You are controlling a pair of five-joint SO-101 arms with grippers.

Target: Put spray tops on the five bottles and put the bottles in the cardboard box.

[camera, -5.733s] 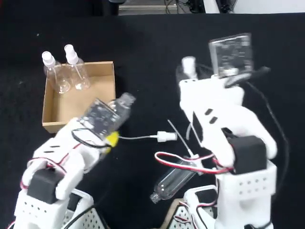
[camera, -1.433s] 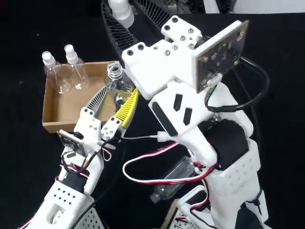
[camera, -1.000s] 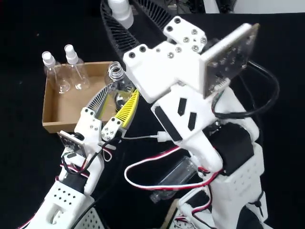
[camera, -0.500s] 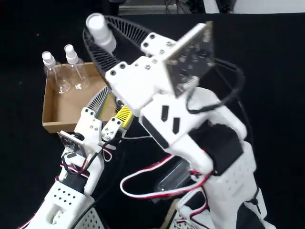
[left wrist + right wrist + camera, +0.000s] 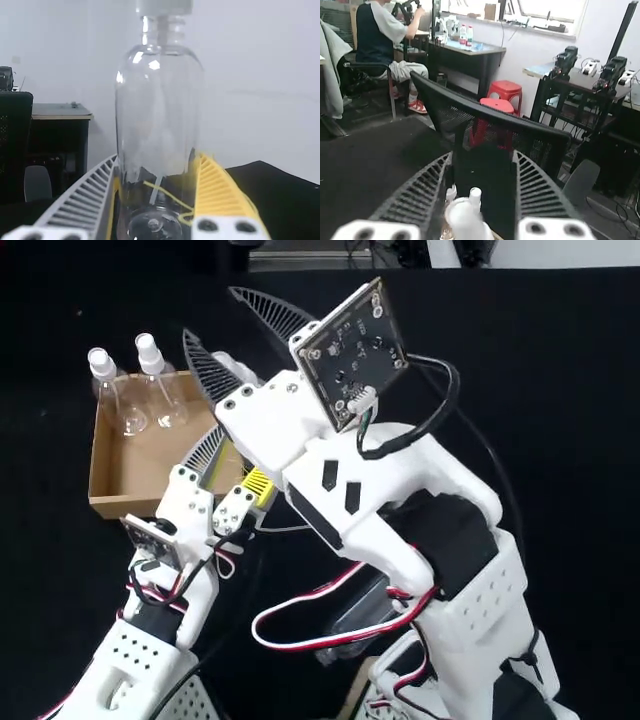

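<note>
In the left wrist view a clear bottle (image 5: 160,115) stands upright, and my left gripper (image 5: 157,160) is shut on its lower body. A white spray top (image 5: 164,6) sits at its neck, with the dip tube (image 5: 154,189) down inside. My right gripper (image 5: 482,157) is part open around that spray top (image 5: 462,217). From above, the right gripper (image 5: 222,340) hangs over the left gripper (image 5: 232,462) beside the cardboard box (image 5: 110,475) and hides the bottle. Two capped bottles (image 5: 120,400) (image 5: 165,395) stand in the box.
Another clear bottle (image 5: 365,600) lies on the black table by the right arm's base, mostly hidden behind red and white cables. A loose dip tube (image 5: 290,528) shows beside the left gripper. A mesh chair (image 5: 490,127) stands beyond the table.
The right arm has swung its gripper and the spray top towards the box and up over the held bottle, covering it. The left arm has moved up with the bottle.
</note>
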